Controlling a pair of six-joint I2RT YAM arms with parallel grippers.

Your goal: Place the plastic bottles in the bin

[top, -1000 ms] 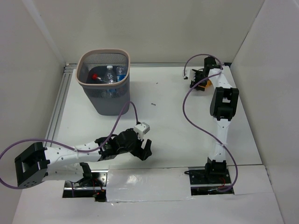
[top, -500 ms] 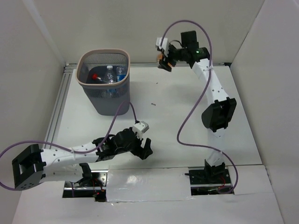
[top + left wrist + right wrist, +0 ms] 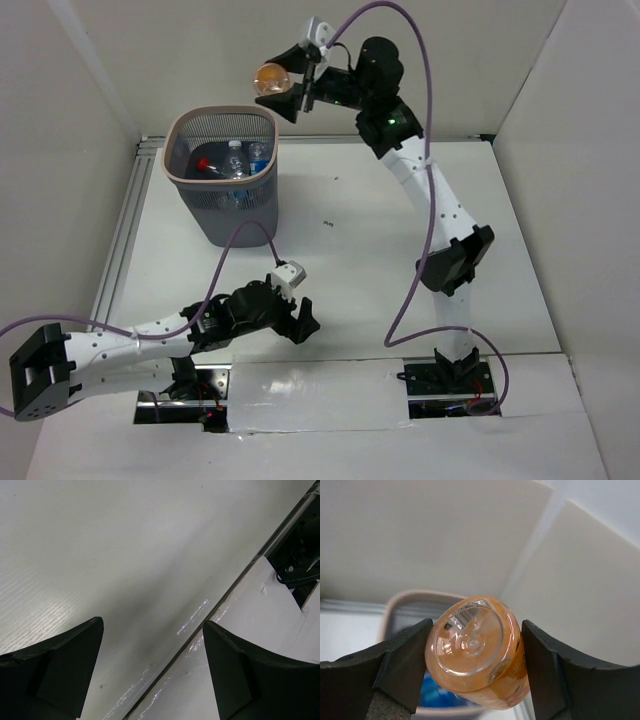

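Holding orange bottle (image 3: 270,77) between jaws of right gripper (image 3: 288,88), upper centre of frame, beside bin's (image 3: 222,110) upper right corner. Risking a miss: releasing here, likely glancing off rim onto table (image 3: 380,250). Showing left gripper (image 3: 298,322) jaws wide, empty, lower centre.

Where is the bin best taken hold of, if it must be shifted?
Probably by its pale rim, from above: one finger inside the mesh wall, one outside. The bin is far too wide for the fingers to span, and its mouth opens upward.
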